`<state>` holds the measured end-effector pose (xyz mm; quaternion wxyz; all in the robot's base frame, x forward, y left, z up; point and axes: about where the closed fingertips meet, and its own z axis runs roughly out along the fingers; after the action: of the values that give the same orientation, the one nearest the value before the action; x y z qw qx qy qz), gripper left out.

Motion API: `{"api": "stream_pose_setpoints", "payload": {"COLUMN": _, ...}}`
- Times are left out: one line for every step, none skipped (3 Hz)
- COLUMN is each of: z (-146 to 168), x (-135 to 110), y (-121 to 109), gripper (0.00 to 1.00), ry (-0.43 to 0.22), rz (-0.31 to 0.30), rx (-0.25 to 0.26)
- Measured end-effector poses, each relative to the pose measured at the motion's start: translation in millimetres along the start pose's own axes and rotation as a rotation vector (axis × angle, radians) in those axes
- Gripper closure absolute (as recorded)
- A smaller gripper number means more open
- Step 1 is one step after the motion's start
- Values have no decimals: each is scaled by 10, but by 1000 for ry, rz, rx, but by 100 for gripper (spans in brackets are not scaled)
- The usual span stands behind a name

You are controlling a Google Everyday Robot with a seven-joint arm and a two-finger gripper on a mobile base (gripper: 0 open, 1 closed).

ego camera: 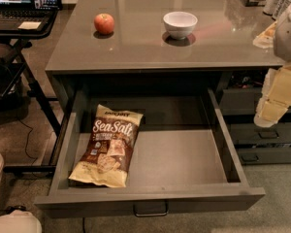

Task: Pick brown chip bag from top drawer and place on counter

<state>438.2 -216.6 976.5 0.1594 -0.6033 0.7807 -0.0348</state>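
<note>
**Q:** Where do things stand?

**A:** My pincer (267, 111) hangs off to the right, outside the top drawer (184, 159), in front of the narrower drawers (262, 135) and higher than the worktop (145, 50). It is fully open. It has no hold on the bag, that much is plain. The brown chip bag (108, 147) lies flat on the drawer floor at the left, close along the left wall, with its lower end near the front wall.

**Q:** What could go wrong?

**A:** The way in, first. I must cross the drawer's right wall to reach the far side. If I come in too low I may clip that wall and shove the drawer, which would shift the bag too.

**Q:** And the grasp?

**A:** The bag looks crinkly and slick, and it lies flat. I judge that a pinch from above might catch only a fold of film and slip off. If I press too hard, I crush what is inside. The left wall also leaves me little room on that side.

**Q:** After that?

**A:** On the way up, a dangling bag could snag the worktop's lip. An apple (104, 23) and a white bowl (180, 23) stand up there. If I set down carelessly near them, the apple may roll.
</note>
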Motion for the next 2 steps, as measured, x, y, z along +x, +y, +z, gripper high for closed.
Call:
{"api": "stream_pose_setpoints", "payload": {"z": 0, "x": 0, "y": 0, "gripper": 0, "ry": 0, "rz": 0, "rx": 0}}
{"api": "stream_pose_setpoints", "payload": {"z": 146, "x": -92, "y": -43, "gripper": 0, "ry": -55, "rz": 5, "rx": 2}}
